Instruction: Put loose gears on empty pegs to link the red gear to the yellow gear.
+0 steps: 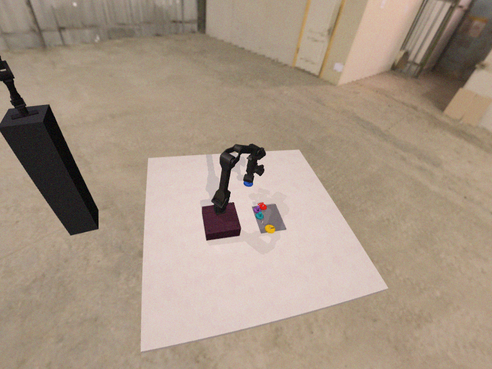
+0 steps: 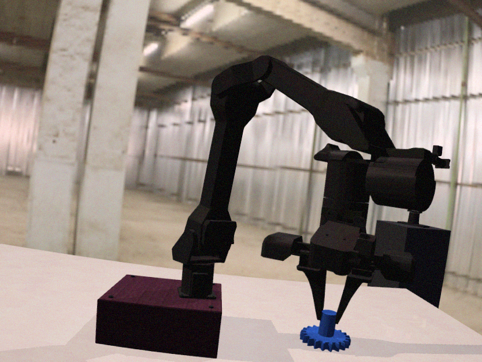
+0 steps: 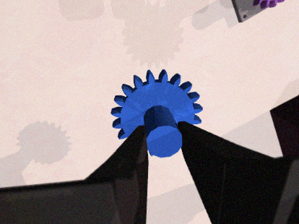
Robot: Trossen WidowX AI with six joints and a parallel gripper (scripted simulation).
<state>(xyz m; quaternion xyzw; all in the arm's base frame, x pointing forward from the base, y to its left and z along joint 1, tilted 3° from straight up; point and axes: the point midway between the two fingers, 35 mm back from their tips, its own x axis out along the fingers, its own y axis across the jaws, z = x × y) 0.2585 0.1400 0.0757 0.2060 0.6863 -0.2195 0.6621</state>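
Observation:
My gripper (image 2: 329, 320) (image 3: 161, 130) is shut on the stem of the blue gear (image 1: 248, 183) (image 2: 327, 325) (image 3: 157, 96) and holds it in the air above the table, off the board's far side. The grey board (image 1: 274, 216) (image 3: 245, 13) lies to the right of the robot's base. On it, in the top view, the red gear (image 1: 261, 206) is at the far edge, the purple gear (image 1: 257, 209) (image 3: 271, 3) close beside it, the teal gear (image 1: 259, 215) nearer, and the yellow gear (image 1: 270, 230) at the near edge. Whether the gears' teeth mesh is too small to tell.
The arm stands on a dark maroon block (image 1: 221, 222) (image 2: 159, 323) beside the board. All rest on the pale table top (image 1: 238, 286) (image 2: 30, 311). A black pillar (image 1: 51, 170) with another arm stands off the table's left side in the top view.

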